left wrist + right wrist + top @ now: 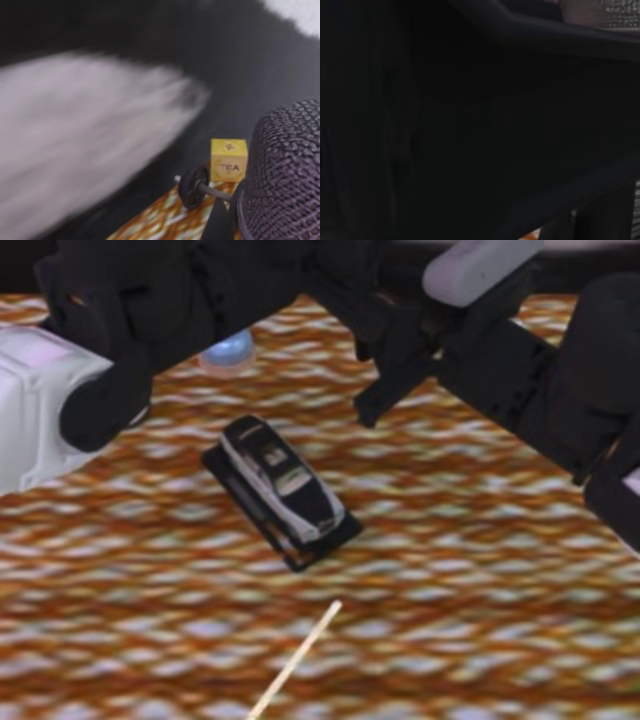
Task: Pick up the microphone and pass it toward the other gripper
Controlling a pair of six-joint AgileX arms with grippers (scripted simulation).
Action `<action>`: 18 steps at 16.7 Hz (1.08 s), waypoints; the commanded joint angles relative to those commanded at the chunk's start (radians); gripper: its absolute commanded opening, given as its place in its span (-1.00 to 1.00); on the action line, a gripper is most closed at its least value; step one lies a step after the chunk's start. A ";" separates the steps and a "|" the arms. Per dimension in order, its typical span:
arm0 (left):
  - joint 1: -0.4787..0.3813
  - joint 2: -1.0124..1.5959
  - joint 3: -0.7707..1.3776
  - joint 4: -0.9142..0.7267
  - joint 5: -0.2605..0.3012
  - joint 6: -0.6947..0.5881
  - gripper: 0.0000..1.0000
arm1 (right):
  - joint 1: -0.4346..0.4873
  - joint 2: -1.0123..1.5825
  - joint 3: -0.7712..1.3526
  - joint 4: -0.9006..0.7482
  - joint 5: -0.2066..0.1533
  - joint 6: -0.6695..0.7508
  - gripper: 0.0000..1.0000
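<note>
The microphone's grey mesh head (290, 175) fills one side of the left wrist view, right against a dark finger (220, 222) of my left gripper (385, 295). Its handle is hidden. In the top view both arms are raised high at the far side, and the pale rounded head (475, 270) sticks out to the right of the left gripper. My right gripper (395, 380) reaches in from the right just under it. The right wrist view is dark, with a bit of mesh (620, 6) in one corner.
A black-and-white toy car (283, 485) on a black base lies mid-table on the orange woven cloth. A thin pale wooden stick (297, 658) lies near the front edge. A black dumbbell (194, 186) and a yellow tea box (229, 160) stand farther off. A pale blue round object (228, 350) peeks from under the left arm.
</note>
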 joint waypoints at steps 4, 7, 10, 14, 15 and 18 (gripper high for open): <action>0.000 0.000 0.000 0.000 0.000 0.000 -1.00 | 0.000 0.000 0.000 0.000 0.000 0.000 -1.00; 0.000 0.000 0.000 0.000 0.000 0.000 -1.00 | 0.000 0.000 0.000 0.000 0.000 0.000 -1.00; 0.000 0.000 0.000 0.000 0.000 0.000 -1.00 | 0.000 0.000 0.000 0.000 0.000 0.000 -1.00; 0.000 0.000 0.000 0.000 0.000 0.000 -1.00 | 0.000 0.000 0.000 0.000 0.000 0.000 -0.40; 0.000 0.000 0.000 0.000 0.000 0.000 -1.00 | 0.000 0.000 0.000 0.000 0.000 0.000 -0.25; 0.000 0.000 0.000 0.000 0.000 0.000 -1.00 | 0.000 0.000 0.000 0.000 0.000 0.000 0.21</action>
